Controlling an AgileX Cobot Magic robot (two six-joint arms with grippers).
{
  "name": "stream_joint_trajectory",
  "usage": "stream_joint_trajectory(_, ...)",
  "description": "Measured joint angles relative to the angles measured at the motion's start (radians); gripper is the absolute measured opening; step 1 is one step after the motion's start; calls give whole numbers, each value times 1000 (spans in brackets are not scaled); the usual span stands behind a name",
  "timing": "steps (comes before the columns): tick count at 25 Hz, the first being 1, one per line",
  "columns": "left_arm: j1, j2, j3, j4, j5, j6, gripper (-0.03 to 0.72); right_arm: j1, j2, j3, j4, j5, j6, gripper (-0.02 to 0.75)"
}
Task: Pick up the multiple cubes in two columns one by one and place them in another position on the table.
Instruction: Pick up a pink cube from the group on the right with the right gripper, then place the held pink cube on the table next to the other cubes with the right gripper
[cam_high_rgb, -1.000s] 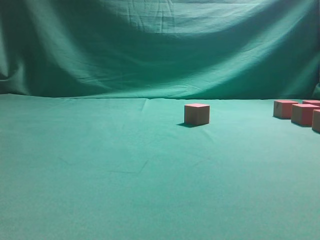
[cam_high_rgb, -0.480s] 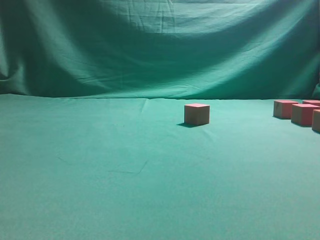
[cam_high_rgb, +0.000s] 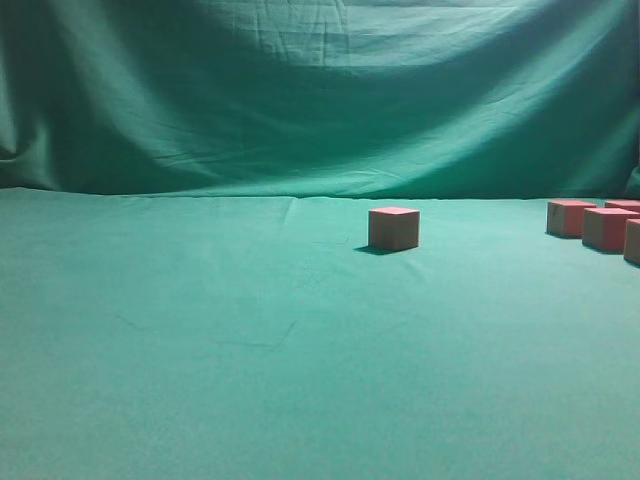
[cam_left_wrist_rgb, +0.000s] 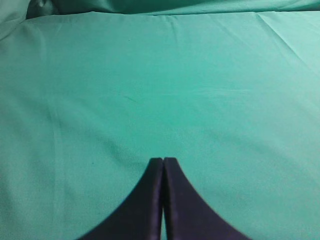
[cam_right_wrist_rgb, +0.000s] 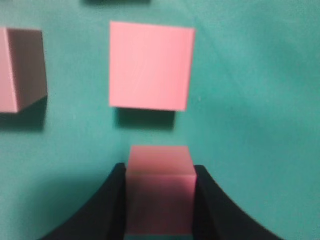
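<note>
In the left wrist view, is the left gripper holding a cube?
No, the left gripper is shut with its fingers pressed together, and only the bare green table lies under it.

A staged lab-style test setup: a green cloth backdrop (cam_high_rgb: 300, 90) hangs behind the cloth-covered table (cam_high_rgb: 200, 350).

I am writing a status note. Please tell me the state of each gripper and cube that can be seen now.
left gripper: shut, holding nothing, above bare table.
right gripper: fingers against both sides of a cube.
lone cube: resting on the table, apart from others.
cube group: resting on the table at the right edge.
</note>
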Motion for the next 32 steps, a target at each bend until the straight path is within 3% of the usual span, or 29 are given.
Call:
stream_joint_trajectory(5, 0, 0, 0, 0, 0, 0, 0, 0, -27, -107, 55, 173, -22, 243)
stream_joint_trajectory(9, 0, 0, 0, 0, 0, 0, 0, 2, -113, -258, 210, 299, -142, 243)
stream_joint_trajectory(14, 0, 0, 0, 0, 0, 0, 0, 145, -172, -463, 367, 337, -304, 243)
stream_joint_trajectory(21, 0, 0, 0, 0, 0, 0, 0, 417, 0, -759, 263, 349, -322, 243)
stream_joint_trajectory(27, 0, 0, 0, 0, 0, 0, 0, 547, 263, -996, 148, 379, -324, 243)
stream_joint_trajectory(32, 0, 0, 0, 0, 0, 0, 0, 602, 467, -1166, 84, 387, -344, 243)
